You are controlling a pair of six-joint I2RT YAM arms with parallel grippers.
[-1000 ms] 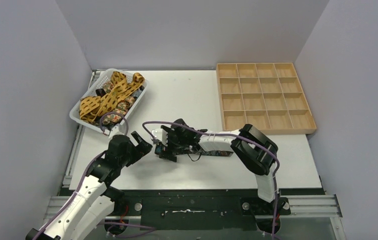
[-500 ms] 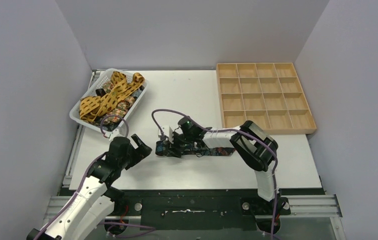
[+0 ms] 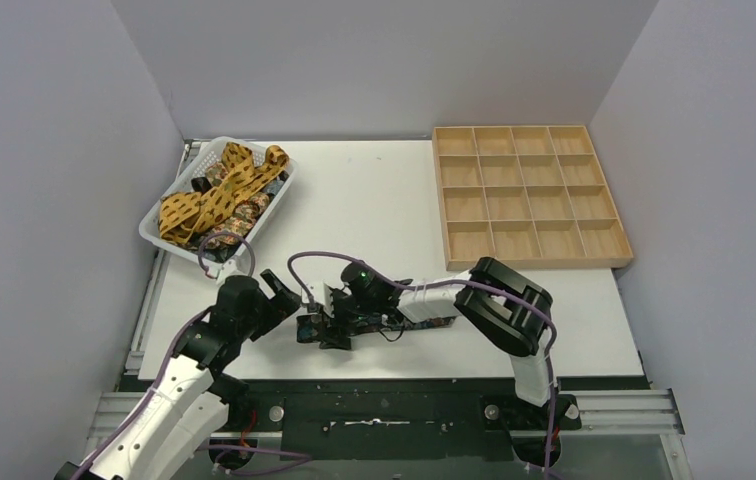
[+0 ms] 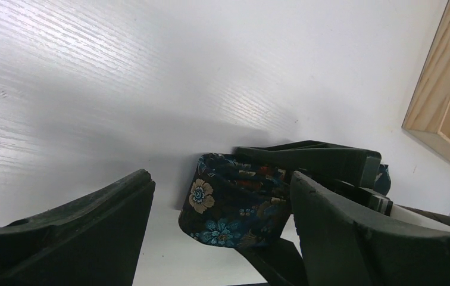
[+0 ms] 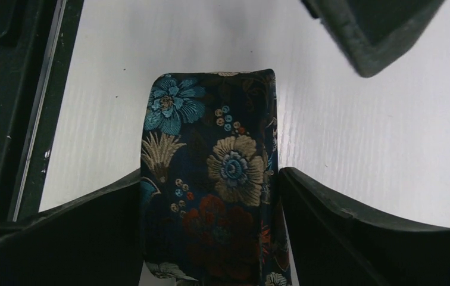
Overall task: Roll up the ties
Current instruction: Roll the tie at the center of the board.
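The tie (image 5: 211, 179) at the black fingers (image 5: 341, 238) of my right pincer (image 5: 211, 174) is dark navy, patterned with blue, tan and red flowers. The table (image 3: 374, 190) is white with a faint grain. The basket (image 3: 150, 232) is white, its ties (image 3: 216, 190) mustard-yellow with dark spots. The tray (image 3: 529, 262) is pale wood.

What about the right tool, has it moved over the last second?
Yes. The right tool has come toward the near edge of the table and slightly left, farther from the wooden tray.
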